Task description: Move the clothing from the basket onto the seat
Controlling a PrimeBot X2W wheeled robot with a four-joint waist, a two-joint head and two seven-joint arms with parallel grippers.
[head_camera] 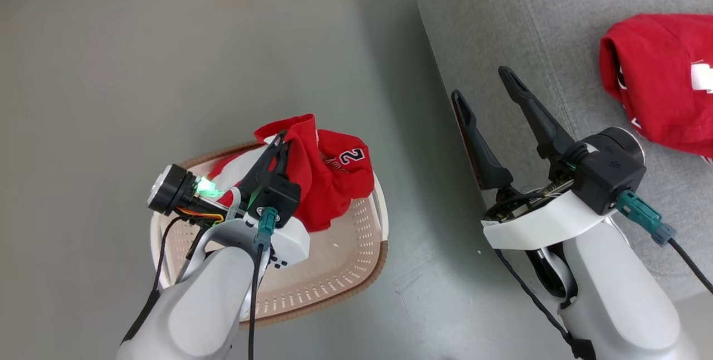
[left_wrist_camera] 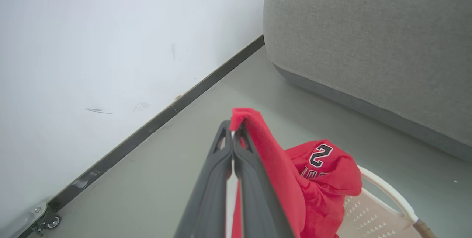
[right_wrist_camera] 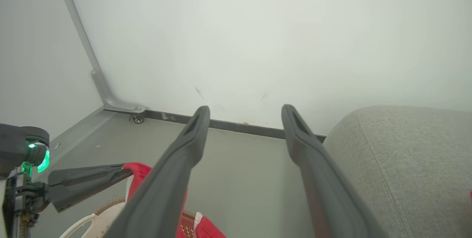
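While a red garment (head_camera: 328,181) is clamped by the left gripper (head_camera: 283,138) above the basket (head_camera: 345,271), the right gripper (head_camera: 480,82) is held spread and empty beside the seat (head_camera: 557,14).

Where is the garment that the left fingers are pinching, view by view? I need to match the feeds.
Head view: garment left of centre, over the basket.
Left wrist view: garment bottom centre, draped right of the left fingers.
Right wrist view: garment bottom left, at the left fingers' tips.
Shared landmark: the grey seat, on the right in all three.
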